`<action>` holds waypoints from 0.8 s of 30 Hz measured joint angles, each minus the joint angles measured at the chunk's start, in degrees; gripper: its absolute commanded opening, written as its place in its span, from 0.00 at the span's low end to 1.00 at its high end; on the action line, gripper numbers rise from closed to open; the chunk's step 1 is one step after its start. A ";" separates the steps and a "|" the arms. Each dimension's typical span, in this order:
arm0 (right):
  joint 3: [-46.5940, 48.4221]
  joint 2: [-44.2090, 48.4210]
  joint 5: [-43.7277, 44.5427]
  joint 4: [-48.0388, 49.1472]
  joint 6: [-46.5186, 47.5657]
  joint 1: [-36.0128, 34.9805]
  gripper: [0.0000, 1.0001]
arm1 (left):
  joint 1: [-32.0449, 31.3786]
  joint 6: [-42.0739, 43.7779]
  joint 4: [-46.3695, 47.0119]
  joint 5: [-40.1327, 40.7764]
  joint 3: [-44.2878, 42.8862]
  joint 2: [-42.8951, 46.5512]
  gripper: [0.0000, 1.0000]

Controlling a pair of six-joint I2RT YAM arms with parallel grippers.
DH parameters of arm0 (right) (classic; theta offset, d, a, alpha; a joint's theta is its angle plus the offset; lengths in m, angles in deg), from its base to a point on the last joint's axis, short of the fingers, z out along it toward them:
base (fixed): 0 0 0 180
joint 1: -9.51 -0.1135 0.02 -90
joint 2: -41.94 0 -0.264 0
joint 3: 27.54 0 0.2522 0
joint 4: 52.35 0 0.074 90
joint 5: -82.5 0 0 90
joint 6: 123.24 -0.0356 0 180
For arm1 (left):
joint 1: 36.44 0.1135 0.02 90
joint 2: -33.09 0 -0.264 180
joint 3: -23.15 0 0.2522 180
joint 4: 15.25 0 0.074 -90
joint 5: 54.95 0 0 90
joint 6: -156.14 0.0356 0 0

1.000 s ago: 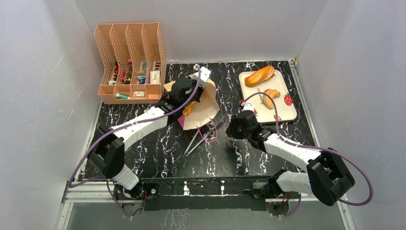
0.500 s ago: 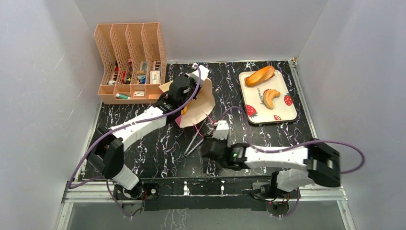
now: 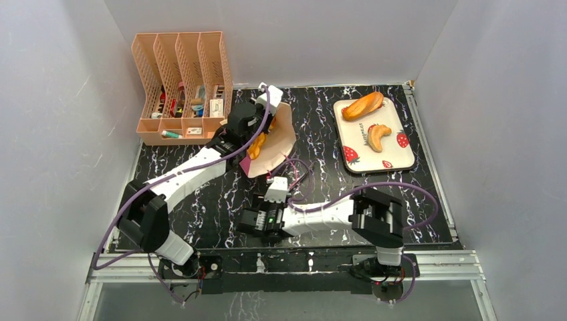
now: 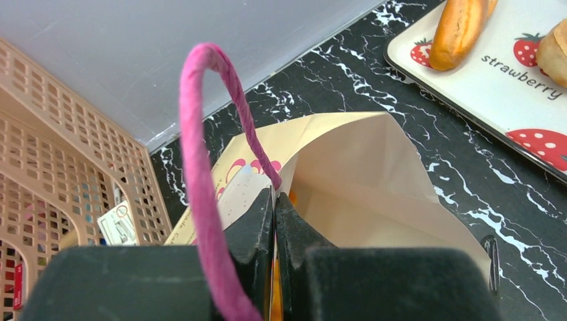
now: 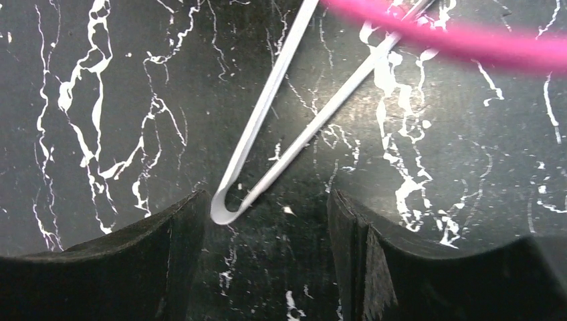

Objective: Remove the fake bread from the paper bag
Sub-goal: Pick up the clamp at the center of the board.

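The paper bag lies tilted at the back middle, tan with a maroon base and its mouth open. My left gripper is shut on the bag's rim. The bag's tan inside shows past the fingers. An orange piece of fake bread shows in the mouth, and as a sliver by the fingers. A pink string handle loops over the gripper. My right gripper is open and empty, low over the table, its fingers either side of the bend of white tongs.
A strawberry-print tray at the back right holds a long loaf and a curved roll. A peach file rack stands at the back left, close to the bag. The bag's other pink handle lies across the tongs' far ends.
My right arm has swung from beside the tray leftward and toward the near edge, down over the tongs' bend. My left gripper has pulled the bag's rim back and left, tilting the bag.
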 measured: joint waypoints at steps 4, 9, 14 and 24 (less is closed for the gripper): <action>4.98 -4.28 1.27 -3.10 -2.45 -0.24 0.68 | 0.81 -0.13 -0.15 -0.20 0.46 1.97 0.00; 8.85 -8.13 2.99 -5.55 -3.82 -0.37 0.67 | 1.44 -0.17 -0.15 -0.72 1.42 3.58 0.00; 10.58 -11.17 4.37 -6.84 -5.16 -0.04 0.64 | 1.40 -0.20 -0.04 -1.57 2.71 4.00 0.00; 4.39 -10.71 8.94 -4.17 -6.01 2.82 0.44 | 1.42 -0.42 -0.09 -2.62 3.28 4.02 0.00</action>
